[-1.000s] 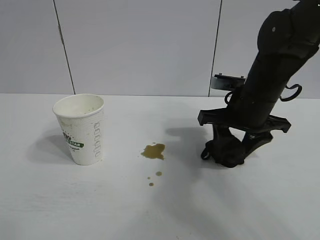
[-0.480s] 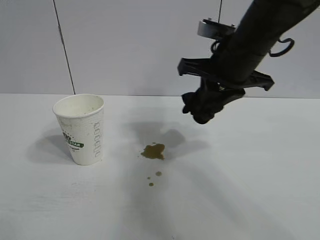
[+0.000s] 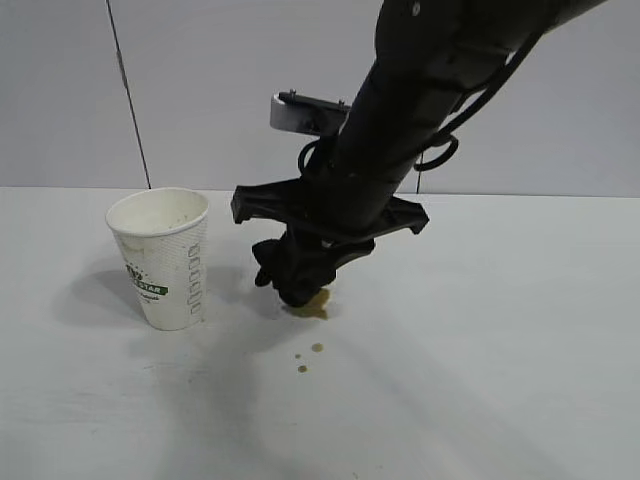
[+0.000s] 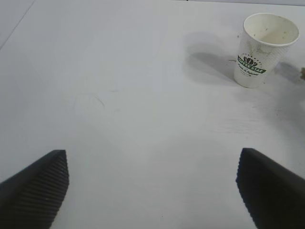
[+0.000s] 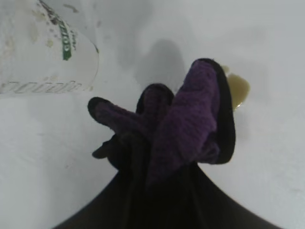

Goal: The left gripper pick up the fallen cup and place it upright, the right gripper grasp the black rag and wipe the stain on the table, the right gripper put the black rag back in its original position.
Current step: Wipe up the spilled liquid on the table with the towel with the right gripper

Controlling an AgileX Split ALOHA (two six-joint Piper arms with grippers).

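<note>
The white paper cup point(image 3: 160, 258) with its green logo stands upright on the left of the white table point(image 3: 500, 350). My right gripper point(image 3: 299, 282) is shut on the black rag point(image 3: 297, 268) and holds it over the back edge of the olive-brown stain point(image 3: 317, 307). Whether the cloth touches the table I cannot tell. Three small droplets point(image 3: 316, 348) lie nearer the front. In the right wrist view the bunched rag point(image 5: 190, 119) hides the fingers, with the stain point(image 5: 239, 88) just past it and the cup point(image 5: 43, 47) close by. My left gripper point(image 4: 152, 188) hangs open over bare table, far from the cup point(image 4: 263, 50).
A grey panelled wall point(image 3: 250, 90) runs behind the table. The right arm point(image 3: 420, 110) slants down from the upper right across the middle of the scene. Bare tabletop stretches to the right and along the front edge.
The right arm lifted the rag off the table at the right, carried it left through the air, and brought it over the stain. Cup and left gripper have not moved.
</note>
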